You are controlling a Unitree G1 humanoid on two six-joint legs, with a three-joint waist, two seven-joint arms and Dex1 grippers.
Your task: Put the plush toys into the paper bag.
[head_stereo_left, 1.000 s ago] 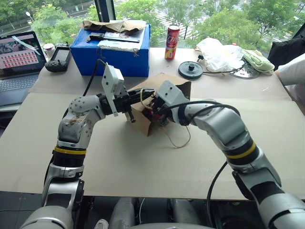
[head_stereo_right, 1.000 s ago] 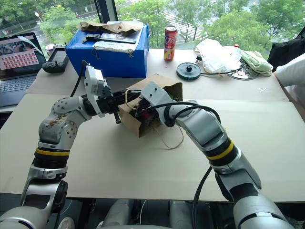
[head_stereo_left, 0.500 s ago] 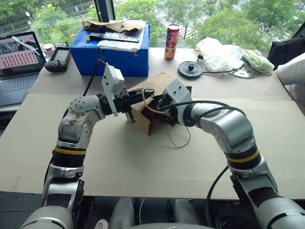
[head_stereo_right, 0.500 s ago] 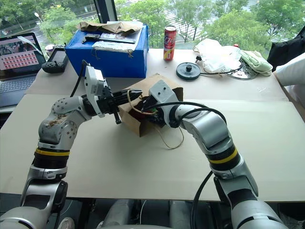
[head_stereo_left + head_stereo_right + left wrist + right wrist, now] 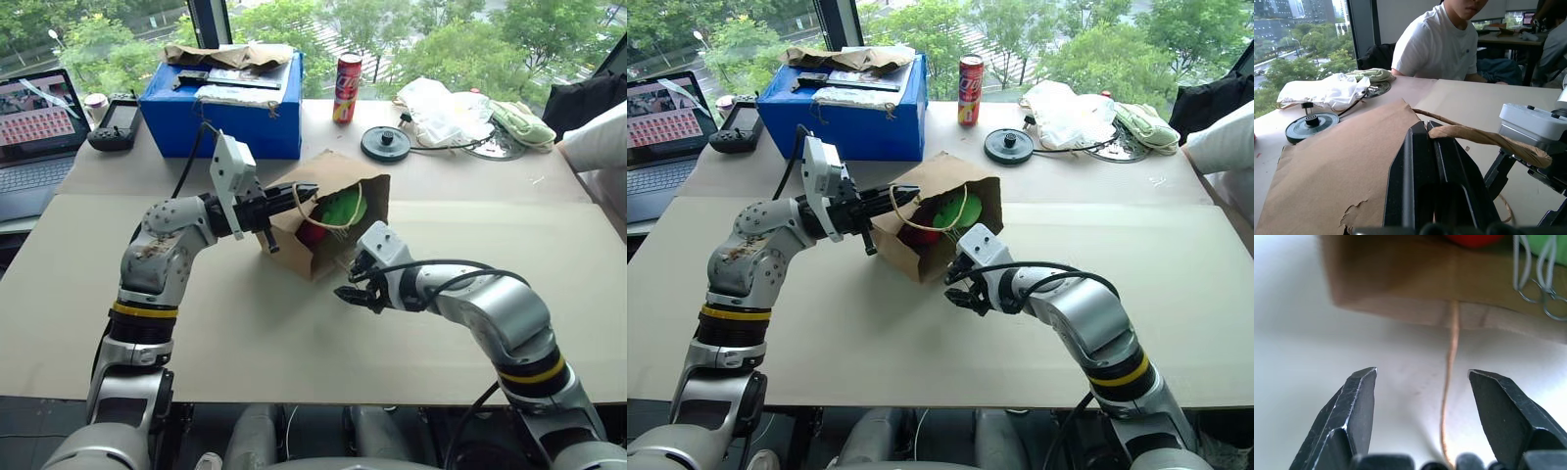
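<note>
The brown paper bag [image 5: 294, 227] lies on its side mid-table, mouth toward my right arm. Inside the mouth sit the green plush toy [image 5: 342, 208] and, below it, the red plush toy [image 5: 312, 233]. My left gripper [image 5: 306, 189] is shut on the bag's upper twine handle [image 5: 1484, 139], holding the mouth up. Just in front of the mouth, low over the table, my right gripper [image 5: 351, 283] stands open and holds nothing. In the right wrist view the other twine handle [image 5: 1449, 382] trails on the table between the open fingers [image 5: 1359, 401].
At the back stand a blue box [image 5: 225, 98] with crumpled brown paper on top, a red can [image 5: 345, 86], a black disc [image 5: 386, 143] and a white plastic bag [image 5: 446, 108]. A laptop [image 5: 39, 122] and a controller [image 5: 116, 122] are far left. A person's sleeve [image 5: 598, 147] is at the right edge.
My right gripper has drawn out of the bag's mouth, down and toward the table's near edge, and has opened. The green and red toys now show inside. The left arm has kept still.
</note>
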